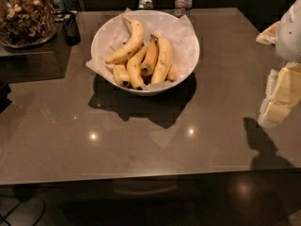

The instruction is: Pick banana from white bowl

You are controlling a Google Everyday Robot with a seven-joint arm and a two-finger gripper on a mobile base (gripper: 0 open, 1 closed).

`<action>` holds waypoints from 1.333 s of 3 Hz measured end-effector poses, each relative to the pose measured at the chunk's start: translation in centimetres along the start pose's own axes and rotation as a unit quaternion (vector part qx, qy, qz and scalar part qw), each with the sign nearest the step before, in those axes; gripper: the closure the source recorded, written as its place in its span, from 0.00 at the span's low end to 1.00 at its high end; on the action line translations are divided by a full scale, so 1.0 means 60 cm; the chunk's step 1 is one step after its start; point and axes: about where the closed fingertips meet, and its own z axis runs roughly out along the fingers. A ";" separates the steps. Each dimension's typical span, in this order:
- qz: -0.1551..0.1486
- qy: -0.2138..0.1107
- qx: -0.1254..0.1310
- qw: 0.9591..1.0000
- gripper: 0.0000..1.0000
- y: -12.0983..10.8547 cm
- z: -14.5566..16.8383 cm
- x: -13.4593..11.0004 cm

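Observation:
A large white bowl lined with crumpled white paper stands on the far middle of the brown table. Several bananas lie in it. The banana, the longest one, curved and pale yellow with a thin stem, lies on top at the bowl's left. An orange-tinted banana and shorter yellow ones lie beside it. My gripper shows at the right edge of the camera view, above the table's right side, well to the right of the bowl and apart from it.
A glass jar of nuts stands at the back left on a raised dark surface. A water bottle and a small can stand behind the bowl. A dark object is left of the bowl. The table's front edge is near.

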 end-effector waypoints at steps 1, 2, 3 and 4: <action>0.000 0.000 0.000 1.000 0.00 0.000 0.000 0.000; -0.018 -0.016 0.008 1.000 0.00 -0.019 -0.006 -0.020; -0.056 -0.043 0.011 0.997 0.00 -0.054 -0.013 -0.067; -0.108 -0.076 0.025 0.991 0.00 -0.097 -0.027 -0.142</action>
